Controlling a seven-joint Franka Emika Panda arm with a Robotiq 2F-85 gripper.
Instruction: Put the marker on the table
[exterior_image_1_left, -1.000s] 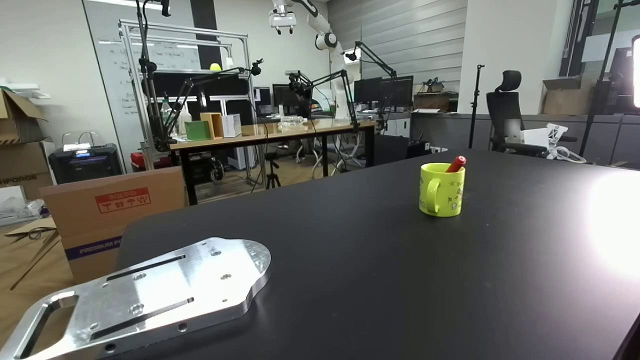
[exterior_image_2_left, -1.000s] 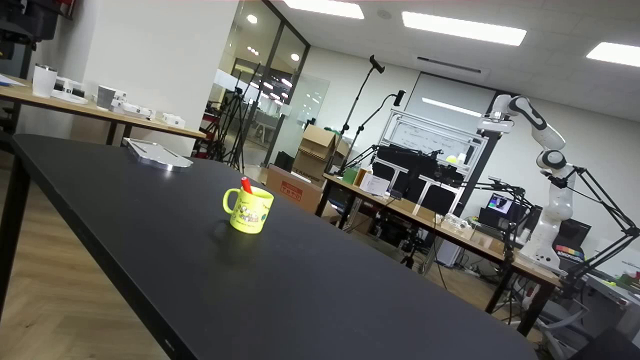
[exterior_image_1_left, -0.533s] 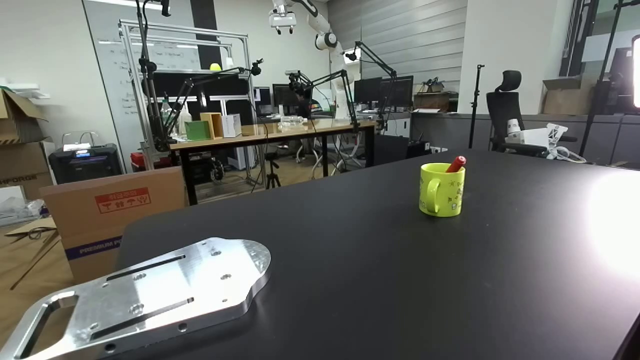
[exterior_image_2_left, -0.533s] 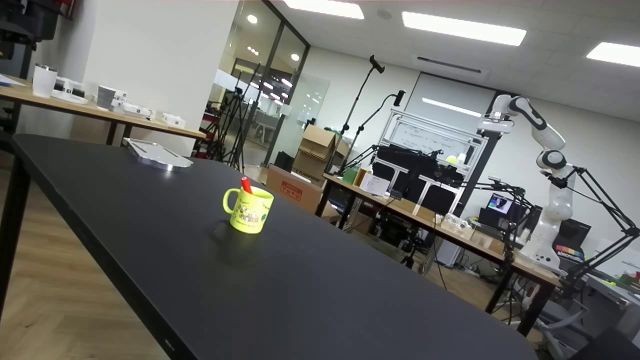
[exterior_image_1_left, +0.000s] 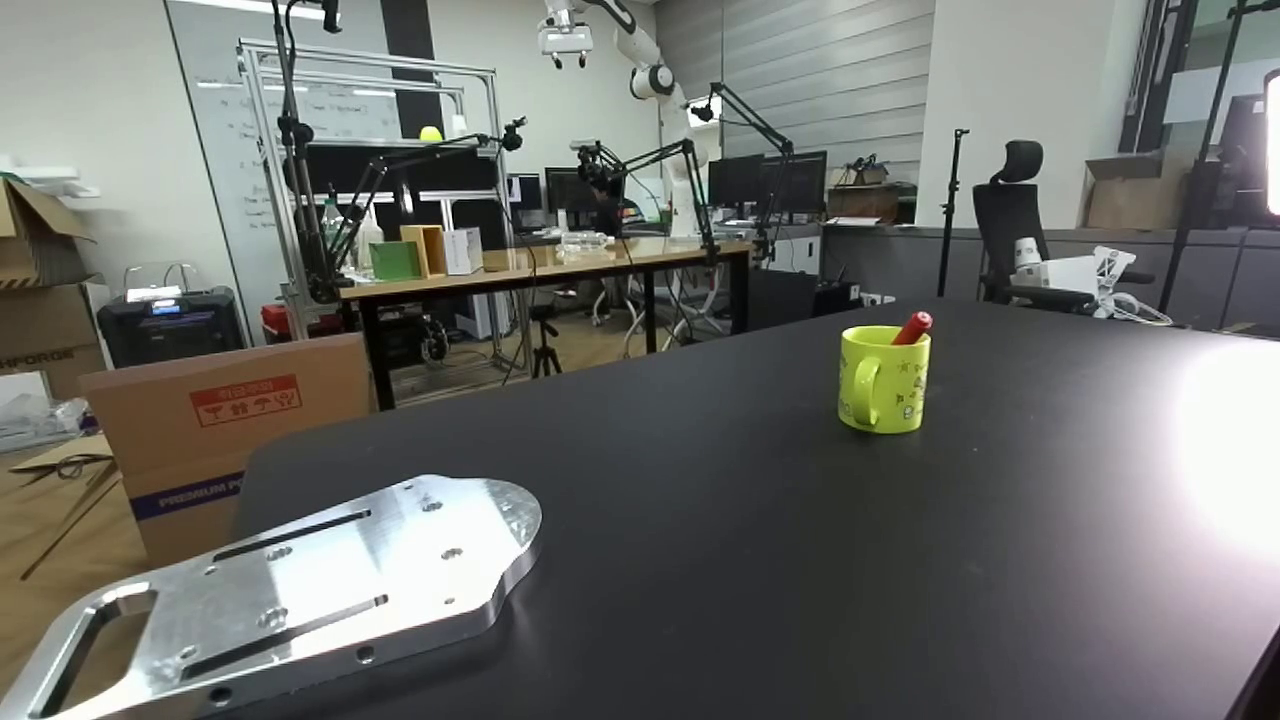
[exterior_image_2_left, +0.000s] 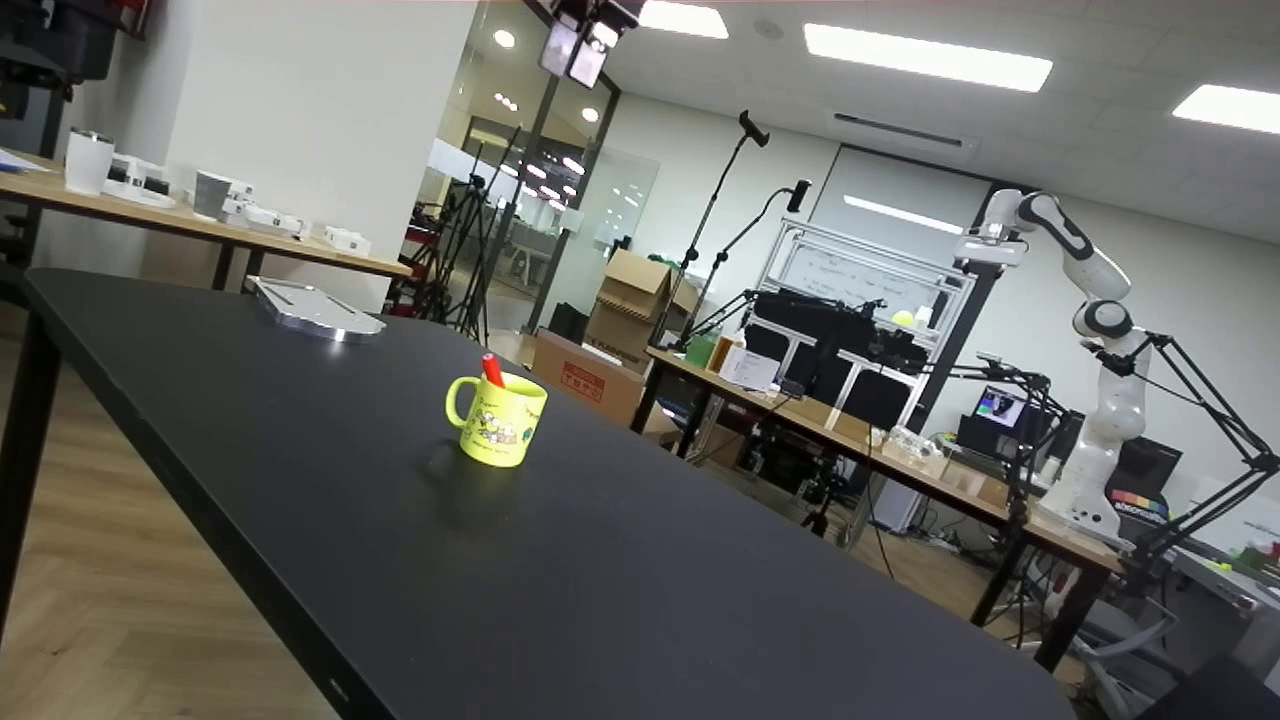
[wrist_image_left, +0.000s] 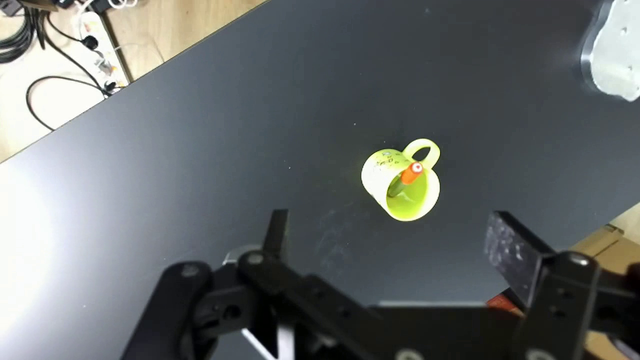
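A red-capped marker (exterior_image_1_left: 912, 328) leans inside a yellow-green mug (exterior_image_1_left: 888, 395), its end sticking up above the rim. Marker (exterior_image_2_left: 492, 369) and mug (exterior_image_2_left: 503, 430) show in both exterior views. The mug stands upright on the black table (exterior_image_1_left: 700, 560). In the wrist view the mug (wrist_image_left: 381, 172) lies ahead of the fingertips, and the marker (wrist_image_left: 412, 173) rests toward the handle side. My gripper (wrist_image_left: 390, 222) is wide open and empty, above the table and apart from the mug. Parts of the gripper (exterior_image_2_left: 590, 40) show high at the top edge in an exterior view.
A silver metal plate (exterior_image_1_left: 330, 580) lies on the table near one end; its edge also shows in the wrist view (wrist_image_left: 617, 55). A cardboard box (exterior_image_1_left: 230, 430) stands beside the table. Another white robot arm (exterior_image_2_left: 1105, 280) stands on a wooden table in the background.
Parts of my gripper have come into view at the top edge in an exterior view. The mug, marker and metal plate have not moved.
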